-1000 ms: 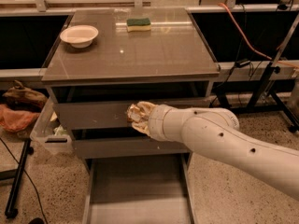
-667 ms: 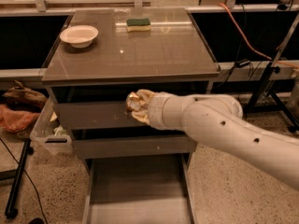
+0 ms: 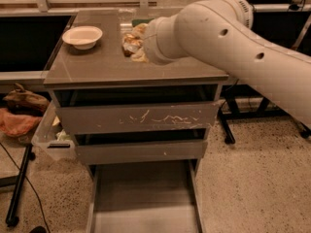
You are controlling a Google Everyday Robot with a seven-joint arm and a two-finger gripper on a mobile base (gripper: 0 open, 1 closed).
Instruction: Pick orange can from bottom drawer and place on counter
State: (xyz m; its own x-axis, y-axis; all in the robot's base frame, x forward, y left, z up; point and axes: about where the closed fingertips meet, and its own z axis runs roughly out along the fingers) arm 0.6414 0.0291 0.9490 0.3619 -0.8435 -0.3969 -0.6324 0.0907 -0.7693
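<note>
Gripper hangs over the far middle of the counter, pinching the orange can just right of the white bowl. We would lower straight onto bare surface before letting go, clear of the bowl. Which way the can's long axis runs we cannot tell.

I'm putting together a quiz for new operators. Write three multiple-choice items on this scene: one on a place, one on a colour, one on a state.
1. Where is the gripper?
A. Over the counter
B. Below the counter's front edge
C. At floor level

2. What colour is the bowl?
A. Red
B. White
C. Black

3. The bottom drawer is:
A. Pushed shut
B. Taken out of the cabinet
C. Pulled open

Key: 1 A, it hangs above the counter, right of the bowl; 2 B, the bowl is pale white all over; 3 C, its flat grey floor shows.
</note>
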